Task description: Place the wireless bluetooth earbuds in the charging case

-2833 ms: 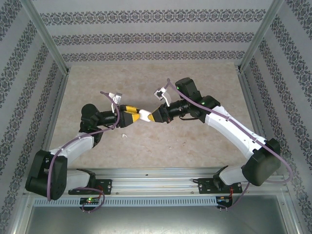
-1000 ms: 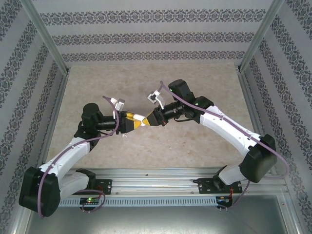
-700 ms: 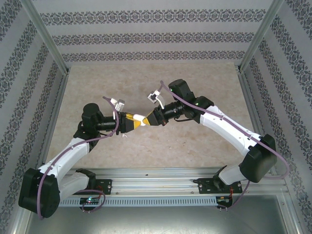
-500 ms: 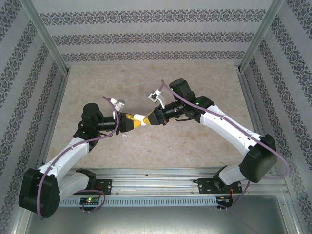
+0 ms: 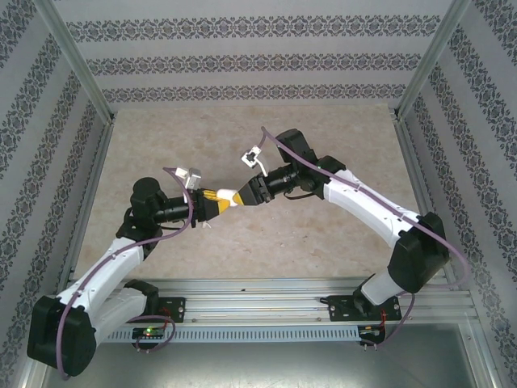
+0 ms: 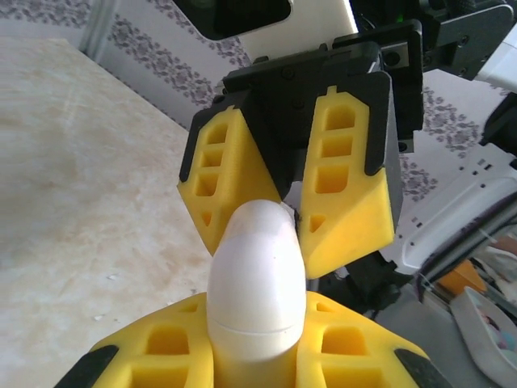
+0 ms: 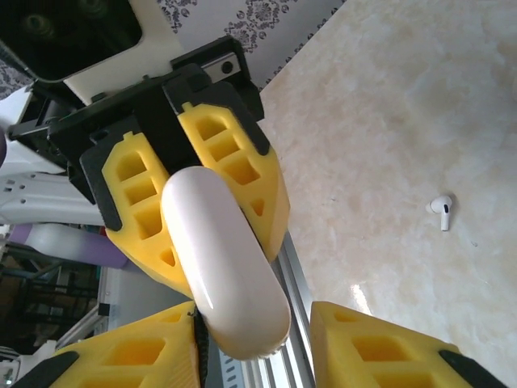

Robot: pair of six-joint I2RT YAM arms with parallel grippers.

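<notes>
**White charging case held in mid-air between two yellow-fingered tools**

Glossy white, pebble-shaped plastic charging case (image 5: 229,194) is up off the beige, marble-patterned worktop (image 5: 323,234), near its middle, where my two arms meet tip to tip. My left tool (image 6: 257,356) is pinching the case by its lower body, its yellow fingers pressed against the two broad faces just below the thin seam of the lid. The rounded lid end points straight at my right tool (image 7: 254,339). That tool's fingers are spread and straddle the lid end. On its wrist camera I can see a gap on one side, so I judge it is not clamping.

One tiny white plastic earbud (image 7: 440,210) with a short stem lies on the worktop, well apart from the case. From above it is a white speck (image 5: 206,224) beside my left arm. I cannot tell where the second earbud is.

I expect the case to be light, rigid and slippery. Its curved shell could squirt out of a hard pinch, so the flat faces below the seam are the place to hold it. The lid wants a gentle pull at its edge. The earbud should be featherlight and likely to skid, so I would take it across its stem.
</notes>
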